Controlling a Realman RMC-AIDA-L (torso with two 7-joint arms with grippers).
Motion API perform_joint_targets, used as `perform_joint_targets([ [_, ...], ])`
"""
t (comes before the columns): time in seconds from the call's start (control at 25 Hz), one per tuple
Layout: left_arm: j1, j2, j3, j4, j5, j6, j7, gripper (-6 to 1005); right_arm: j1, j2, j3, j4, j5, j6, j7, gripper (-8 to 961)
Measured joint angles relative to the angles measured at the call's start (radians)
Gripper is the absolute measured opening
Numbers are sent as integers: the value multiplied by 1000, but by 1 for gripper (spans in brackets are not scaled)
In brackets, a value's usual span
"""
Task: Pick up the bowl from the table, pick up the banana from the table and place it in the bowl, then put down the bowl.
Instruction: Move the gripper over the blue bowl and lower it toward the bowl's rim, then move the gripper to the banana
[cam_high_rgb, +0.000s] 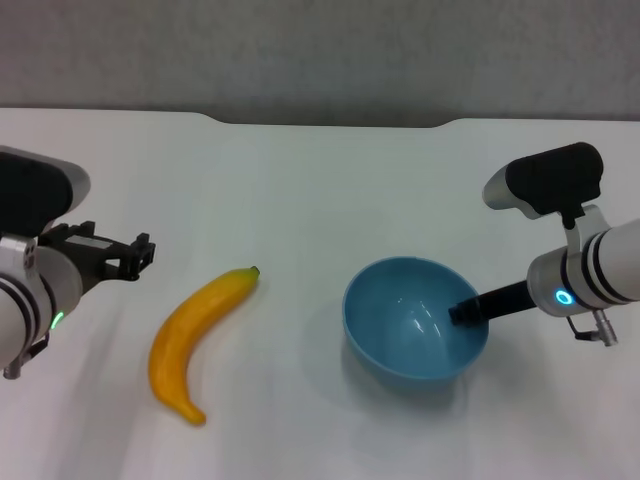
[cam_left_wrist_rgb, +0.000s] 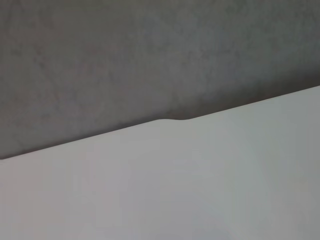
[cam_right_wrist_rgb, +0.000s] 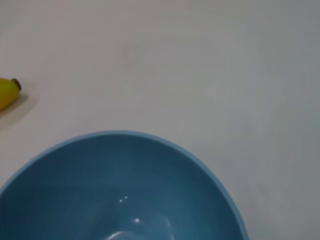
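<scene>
The light-blue bowl stands on the white table, right of centre. My right gripper comes in from the right, with one dark finger lying over the bowl's right rim and reaching inside; it is half open and closing. The right wrist view shows the bowl's glossy inside and the banana's stem tip. The yellow-orange banana lies left of the bowl, stem towards the far side. My left gripper hangs open and empty left of the banana, apart from it.
The table's far edge has a shallow notch, which also shows in the left wrist view. A grey wall stands behind it. Bare tabletop lies between the banana and the bowl.
</scene>
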Motion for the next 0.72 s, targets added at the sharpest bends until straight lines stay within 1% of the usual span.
perform_joint_targets([
  [0.28,1,0,-1,1,0,0,0,653,-6,0,-6,8,1,-21,0,272],
  [0.44,1,0,0,4,0,0,0,653,-7,0,-7,8,0,-21,0,62],
  [0.6,1,0,4,1,-1,18,0,654,-12,0,-7,16,-1,-22,0,59],
  [0.72,1,0,17,-33,-8,62,4,654,-52,0,-3,79,-4,-20,3,57],
])
